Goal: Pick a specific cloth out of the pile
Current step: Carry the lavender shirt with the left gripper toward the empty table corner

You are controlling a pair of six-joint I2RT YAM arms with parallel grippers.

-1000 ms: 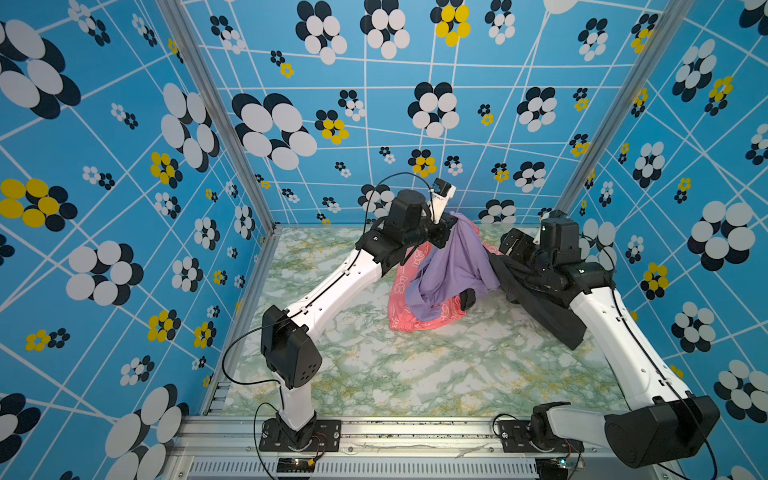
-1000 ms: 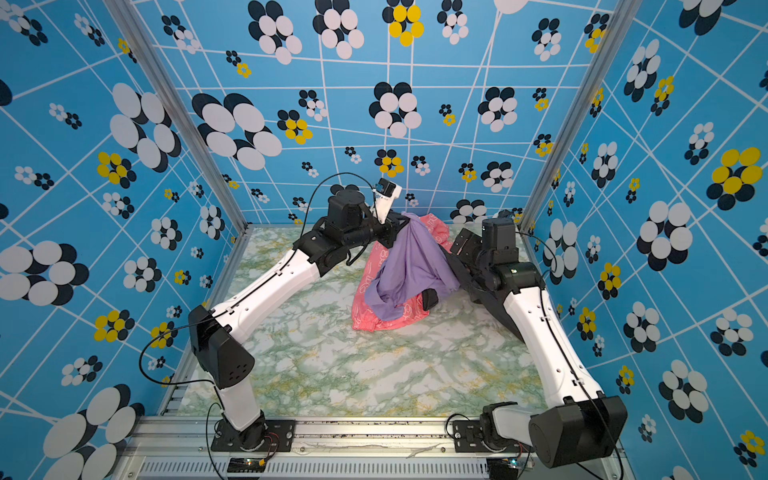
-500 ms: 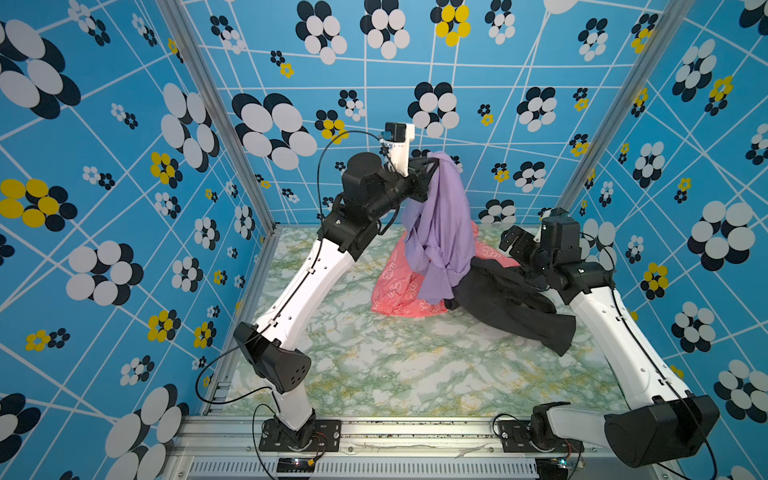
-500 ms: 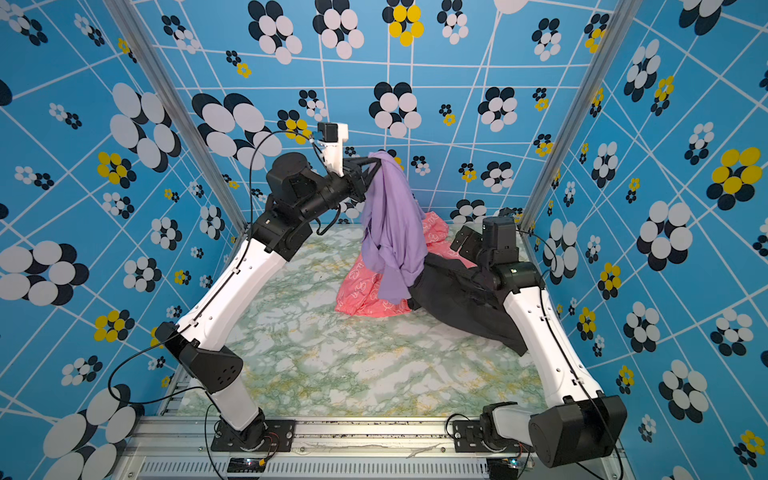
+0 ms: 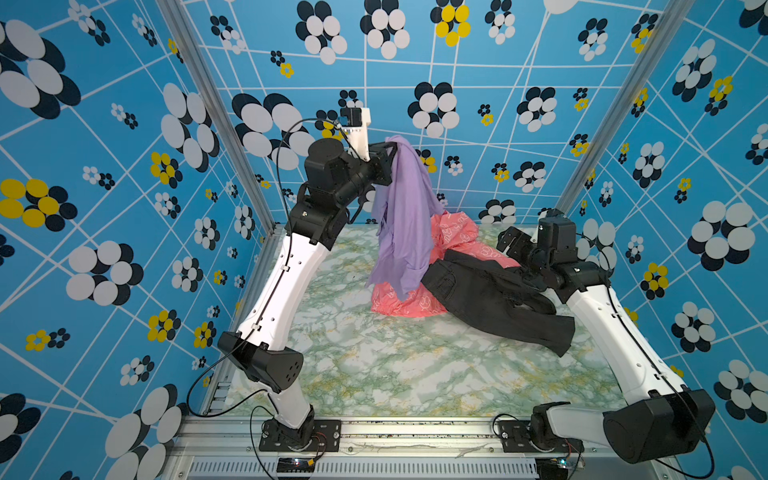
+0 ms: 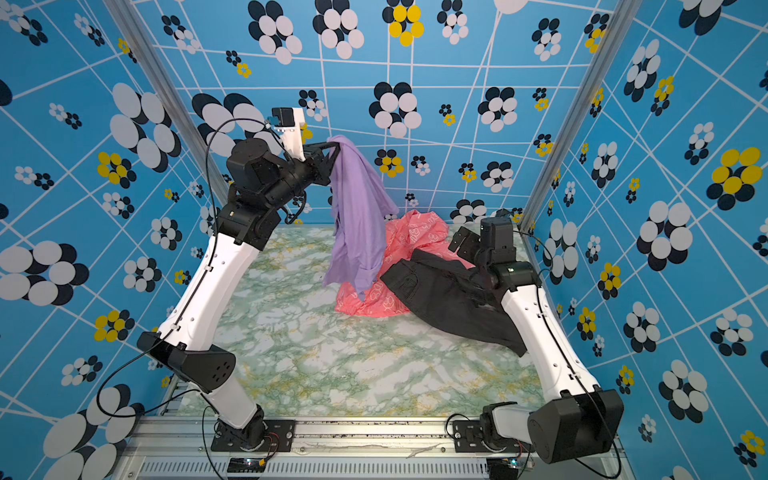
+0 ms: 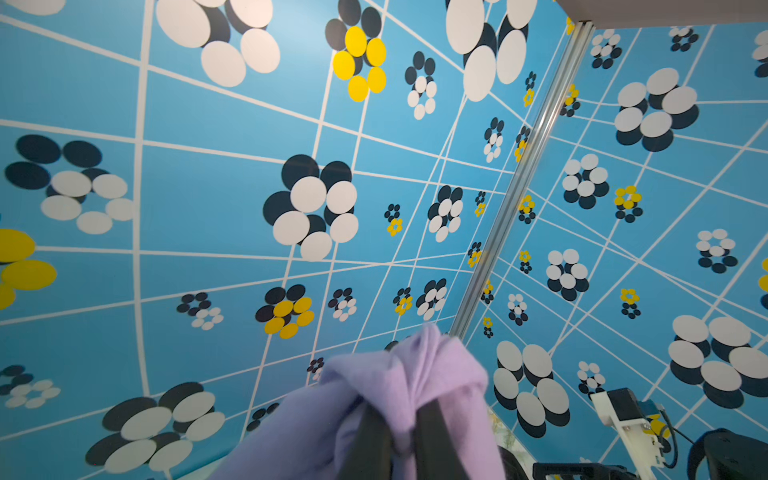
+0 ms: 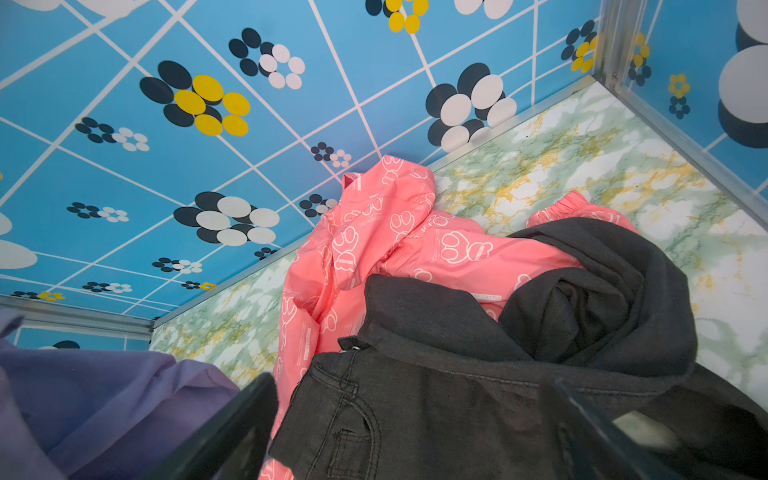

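Left tool is clamping shut on a bunched fold of the cloth, high above the bench and near the back wall. In the left wrist view the 2 fingers are pinching a gathered knot of lavender fabric, and a tuft is poking out past the tips. The bite is looking deep, not on a thin edge.

Cloth is hanging from that 1 point in a long drape, with the folds falling straight. In both top views the lower hem is overlapping the pile. Cannot tell whether the hem is clear of the pink garment or brushing it.

Handling, as judged: light, soft, limp. It is taking no shape of its own, so it is likely to swing and trail with any move. The smooth, matt surface is probably giving decent friction. Not fragile. The best hold is a thick gathered bunch, as here; a single-layer edge would slip out more easily.

Right tool is standing wide open and empty, just over the black trousers, which are lying across the pink garment on the bench.

Risk: the trailing hem snagging the pile.
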